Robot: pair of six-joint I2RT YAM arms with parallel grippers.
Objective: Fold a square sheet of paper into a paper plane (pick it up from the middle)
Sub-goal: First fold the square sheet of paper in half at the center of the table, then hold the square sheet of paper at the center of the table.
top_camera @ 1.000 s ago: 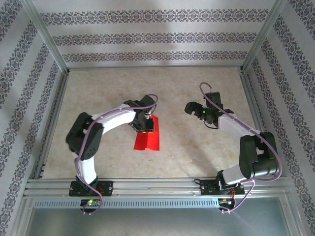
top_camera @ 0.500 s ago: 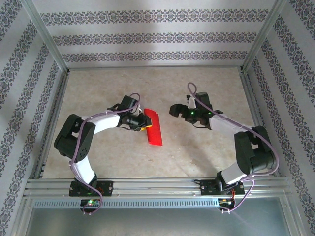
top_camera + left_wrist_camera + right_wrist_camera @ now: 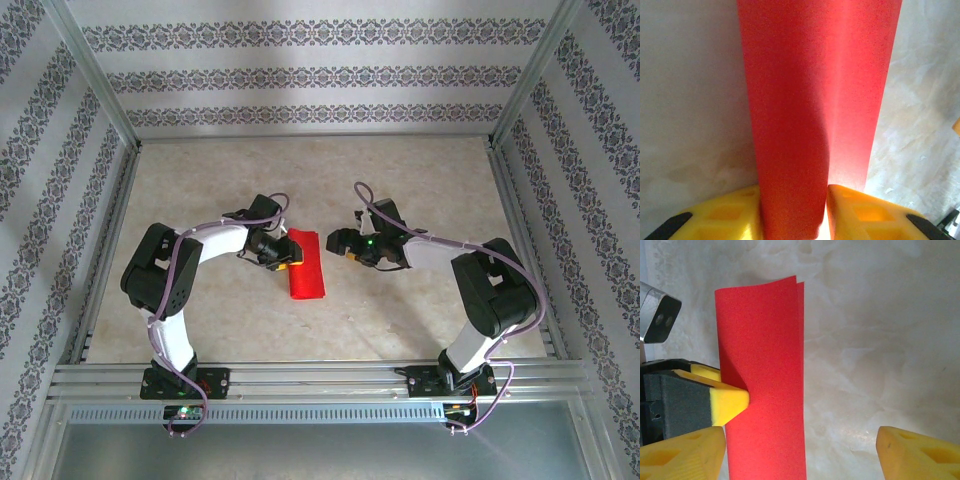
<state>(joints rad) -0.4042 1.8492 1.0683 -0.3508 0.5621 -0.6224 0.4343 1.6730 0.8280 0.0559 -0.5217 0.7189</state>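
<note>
As it hangs doubled over near the middle of the marbled table (image 3: 420, 310), the square sheet of paper (image 3: 307, 265) shows two red layers joined along one lengthwise fold, their free edges almost flush. The left gripper (image 3: 283, 255) pinches it from the side, its yellow fingertips (image 3: 860, 210) tight against both faces, apparently to keep the halves aligned and the fold from springing apart. Opposite, the right gripper (image 3: 338, 243) faces the sheet with its jaws spread wide and nothing in them. The red strip sits just beyond that gap, near one pad. It seems placed to take over the hold or to press the crease.
</note>
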